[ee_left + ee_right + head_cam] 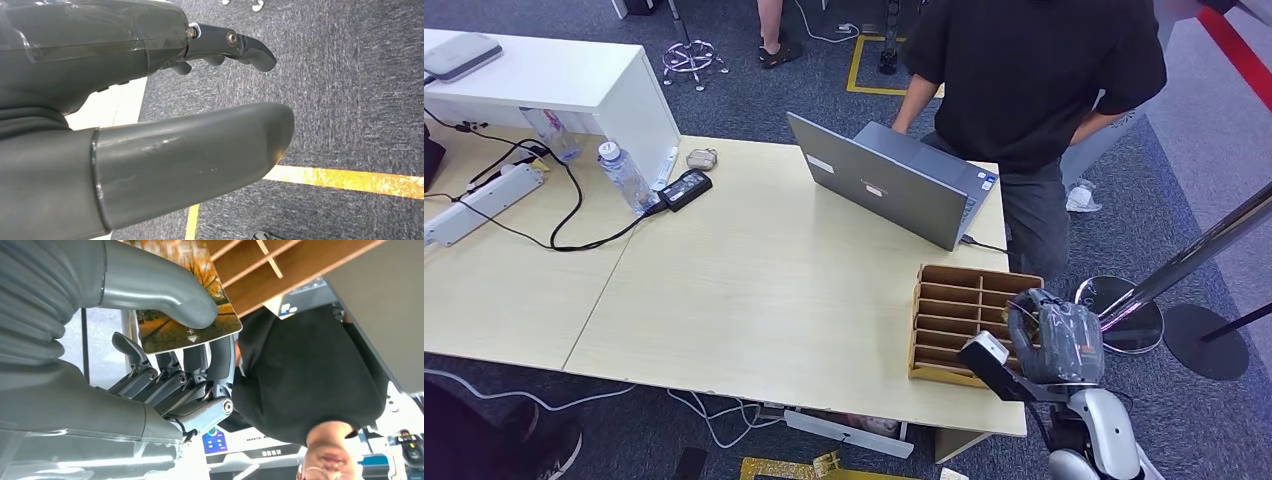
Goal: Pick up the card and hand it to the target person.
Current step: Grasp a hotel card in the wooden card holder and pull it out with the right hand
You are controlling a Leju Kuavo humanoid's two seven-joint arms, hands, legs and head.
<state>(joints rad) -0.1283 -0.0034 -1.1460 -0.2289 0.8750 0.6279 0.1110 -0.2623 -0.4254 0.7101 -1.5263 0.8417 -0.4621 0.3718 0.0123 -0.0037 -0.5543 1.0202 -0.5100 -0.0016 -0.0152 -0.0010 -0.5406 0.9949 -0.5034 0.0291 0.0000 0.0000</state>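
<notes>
My right hand [1064,340] hovers at the right end of the wooden slotted card rack [952,318] near the table's front right corner. In the right wrist view the thumb [165,295] presses a card [200,327] with an autumn-tree picture against the dark fingers [200,365], so the hand [165,355] holds the card. A person in a black shirt [1034,70] stands behind the table beside the rack; the same black shirt [310,370] is in the right wrist view. My left hand [150,125] hangs over blue carpet, fingers apart, holding nothing.
A grey open laptop [894,180] stands just behind the rack. A water bottle [624,175], a power adapter [686,188] and a power strip [484,200] with cables lie at the far left of the table [754,290]. A stanchion post and base [1124,310] stand right of the table.
</notes>
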